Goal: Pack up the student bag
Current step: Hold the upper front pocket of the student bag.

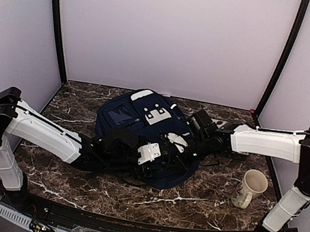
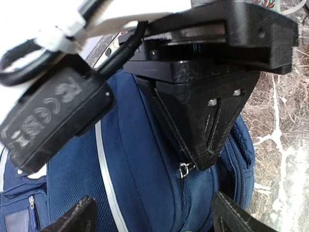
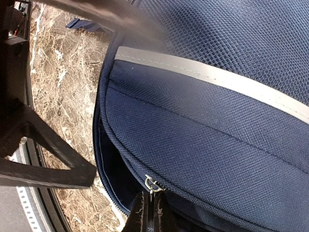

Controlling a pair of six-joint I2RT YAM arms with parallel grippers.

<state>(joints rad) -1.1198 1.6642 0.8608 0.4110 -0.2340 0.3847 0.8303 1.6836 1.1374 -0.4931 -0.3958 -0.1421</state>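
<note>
You have the student bag (image 1: 134, 115) lying flat on the marble table (image 1: 78, 108), with the mug (image 1: 252, 187) well off its right side. Your left gripper (image 2: 154, 220) stands wide open over the bag's near end, holding nothing. Your right gripper (image 3: 149, 212) is closed tight at the bag's zip pull (image 3: 152, 184); I cannot tell whether it grips the pull.

The student bag (image 3: 207, 145) is coarse woven navy cloth with a shiny metal zip pull (image 3: 152, 184). The tabletop (image 1: 72, 110) looks like polished brown marble; the mug (image 1: 252, 187) is glossy ceramic.
</note>
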